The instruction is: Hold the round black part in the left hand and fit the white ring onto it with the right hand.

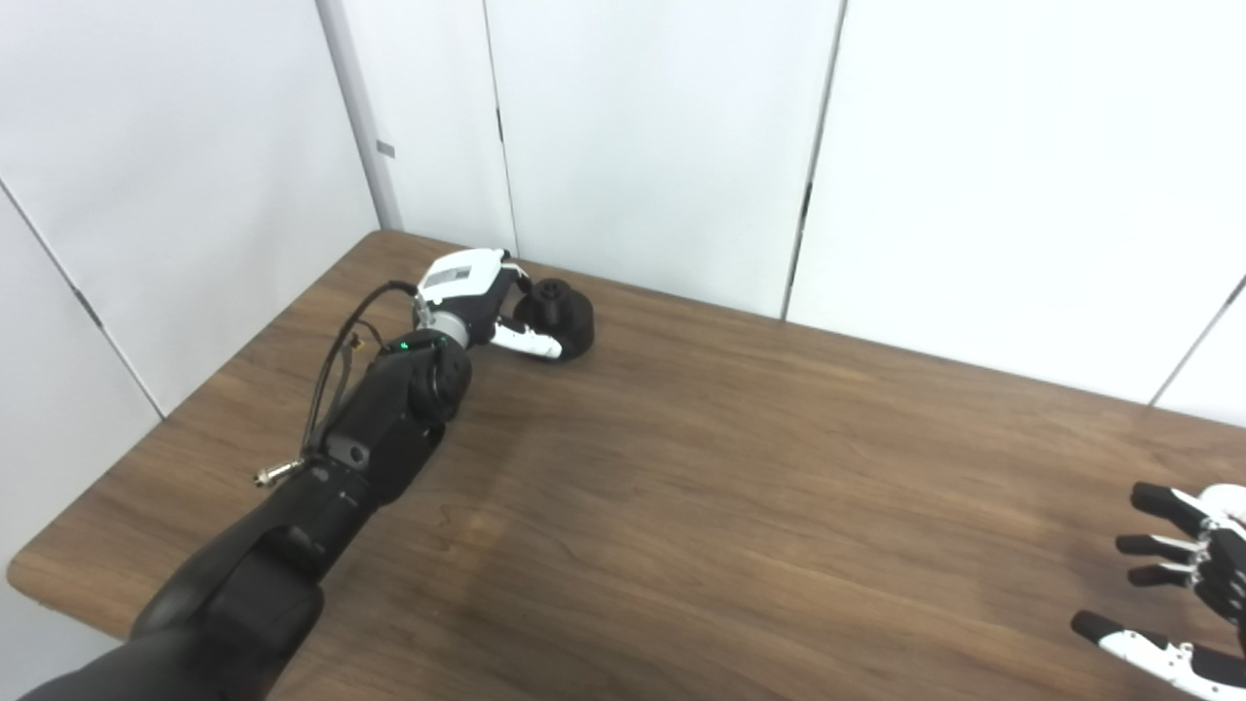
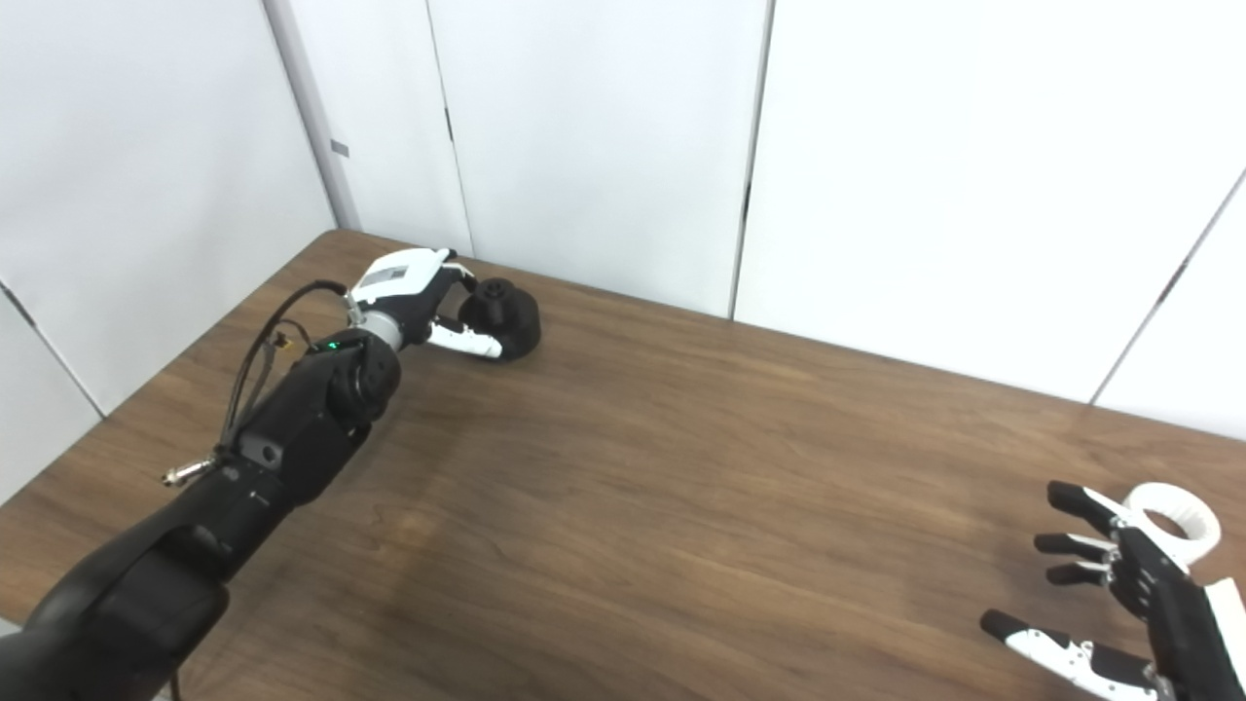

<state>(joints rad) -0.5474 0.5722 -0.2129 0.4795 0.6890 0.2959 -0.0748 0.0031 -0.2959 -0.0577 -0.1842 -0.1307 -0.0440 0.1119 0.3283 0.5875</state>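
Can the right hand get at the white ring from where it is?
Probably yes: the right hand is open beside the white ring, which lies on the table by the base of its fingers, and nothing stands between them.

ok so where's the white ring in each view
Left eye view: white ring cut off at the right edge, behind the right hand.
Right eye view: fully visible low on the right, lying on the table just beyond that hand.
Shared landmark: the round black part at the left hand.
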